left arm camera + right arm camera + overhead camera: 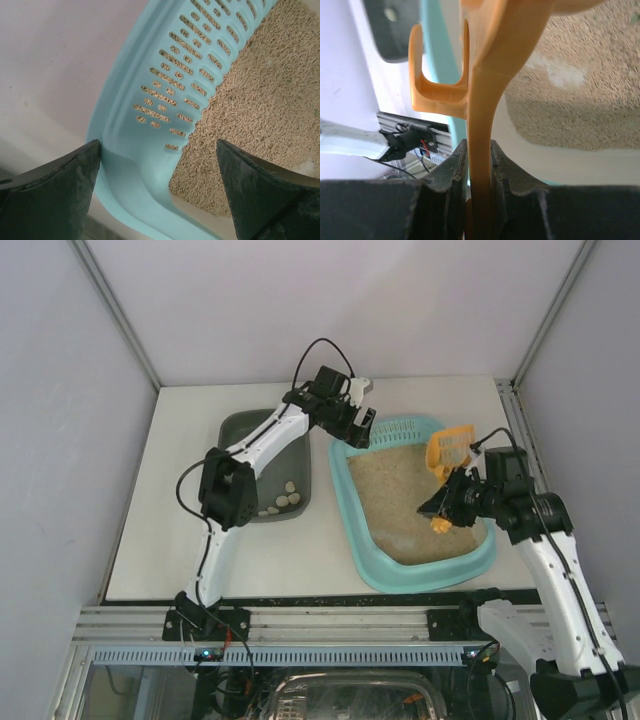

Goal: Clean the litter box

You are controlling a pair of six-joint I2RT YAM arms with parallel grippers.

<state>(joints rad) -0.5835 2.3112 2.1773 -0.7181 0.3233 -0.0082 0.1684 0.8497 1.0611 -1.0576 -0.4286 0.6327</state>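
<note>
1. litter box (425,577) sits on the table (180,500), right of centre. its perforated strip (400,430) is at the far end, and the grey tub (295,465) is just beside it on the left.
2. right gripper (447,505) is clamped on the handle of the scoop (450,450). the wrist view shows both jaws tight on the orange handle (485,75). the scoop head is up over the litter (410,500), tilted; can't tell if it's loaded.
3. left gripper (362,425) is spread wide at the far-left corner of the box. in its wrist view the jaws sit one either side of the rim by the slots (185,75), gripping nothing. reads as about to brace the box.
4. progress: several pale lumps (282,502) are in the tub, so i'd say the job is partway done.
5. left to do: a pale patch (565,75) shows in the litter under the scoop. it could be another clump, can't confirm. the rest of the surface looks fairly even from above.
</note>
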